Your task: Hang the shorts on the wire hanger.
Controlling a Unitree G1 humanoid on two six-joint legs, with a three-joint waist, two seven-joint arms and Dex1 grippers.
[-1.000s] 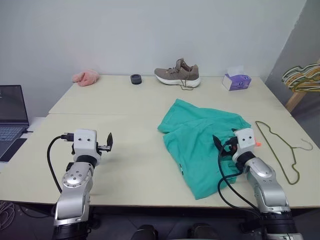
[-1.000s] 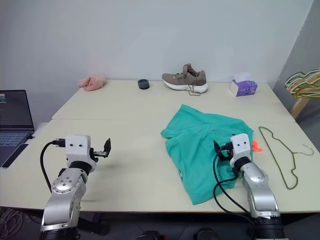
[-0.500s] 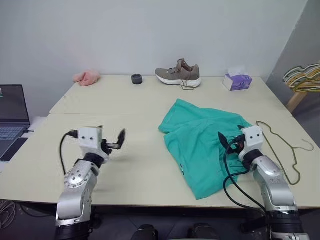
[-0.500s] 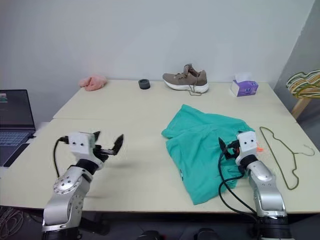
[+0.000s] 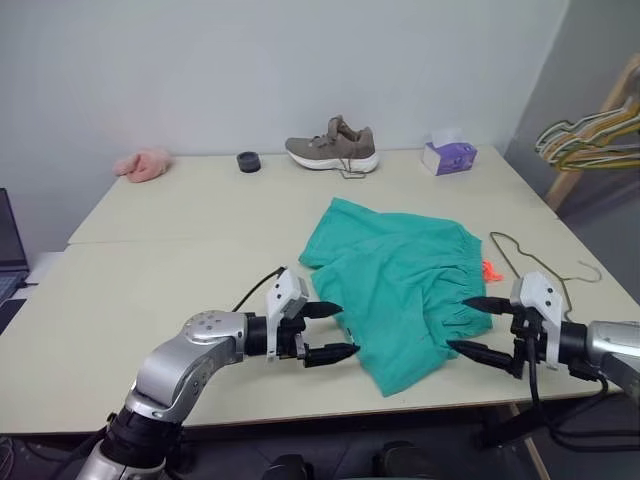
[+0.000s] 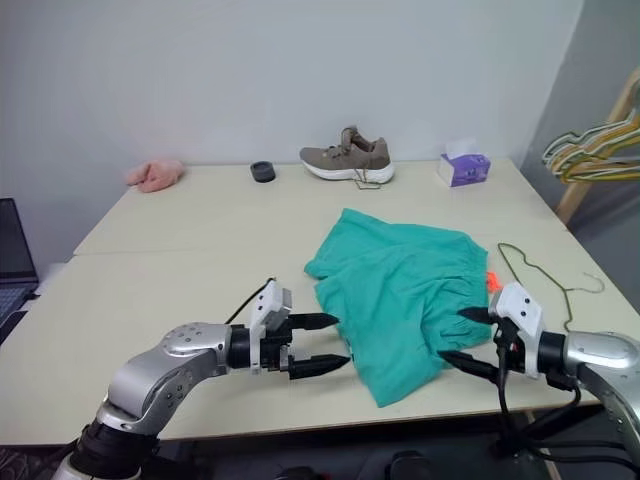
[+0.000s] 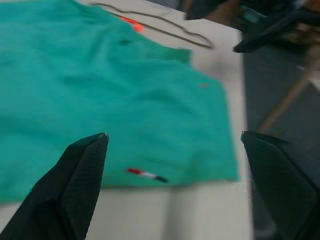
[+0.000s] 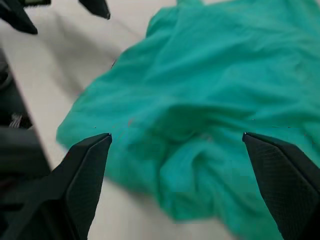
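Left gripper (image 5: 335, 330): standing spread wide and empty, its two black fingers (image 7: 75, 185) pointing sideways at the near left edge of the shorts, just short of the cloth.
Right gripper (image 5: 478, 325): standing spread wide and empty too, its fingers (image 8: 82, 180) pointing back toward the left gripper, with their tips lying at the near right edge of the shorts; whether they are touching the cloth I cannot tell.
Shorts (image 5: 400, 280): lying crumpled on the table between the two grippers, the near hem reaching toward the table's front edge, the bulk of the cloth spreading away beyond both sets of fingertips.
Orange-red piece (image 5: 489, 269): peeking out at the shorts' right side, just beyond the right gripper.
Wire hanger (image 5: 535, 265): lying flat on the table just past the right gripper, beside the shorts' right edge, its hook pointing off to the right.
Table (image 5: 150, 290): running out bare to the left of the left gripper.
Shoe (image 5: 330, 148): sitting far beyond both grippers, by the wall.
Tissue box (image 5: 447, 156): sitting well beyond the right gripper, at the far edge.
Pink cloth (image 5: 142, 163): lying far beyond the left gripper, off to its left.
Bundle of hangers (image 5: 590, 130): hanging off the table, well beyond the right gripper.
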